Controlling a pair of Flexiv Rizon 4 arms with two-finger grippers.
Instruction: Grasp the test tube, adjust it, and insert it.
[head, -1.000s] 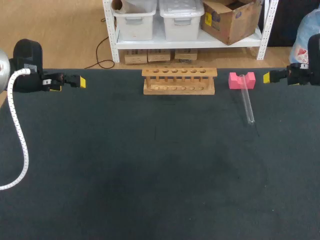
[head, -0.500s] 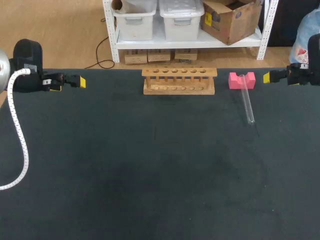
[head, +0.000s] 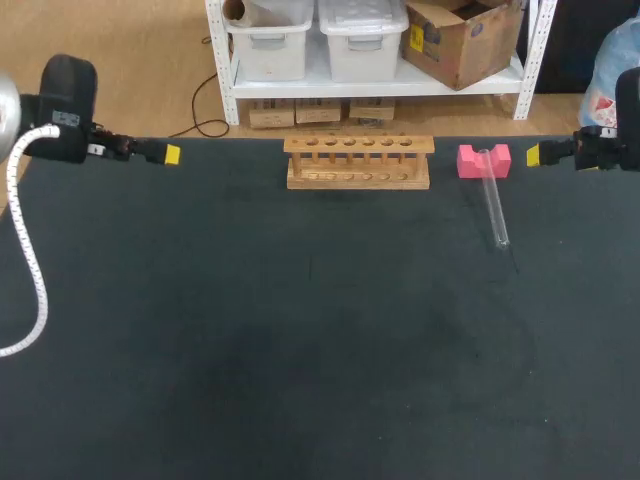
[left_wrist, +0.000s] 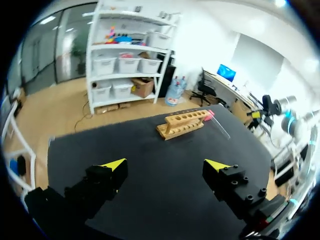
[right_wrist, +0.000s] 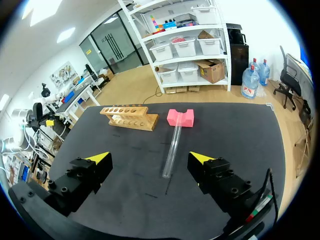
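A wooden test tube rack (head: 358, 162) stands at the middle of the table's (head: 300, 350) far edge. Just to the rack's right sits a notched block (head: 484, 160), apart from it. A test tube (head: 493, 198) lies with one end in the block's notch and the other on the table, nearer the front than the rack. The left gripper (head: 172, 155) hangs well to the rack's left, level with it. The right gripper (head: 533, 154) hangs to the rack's right, just past the block.
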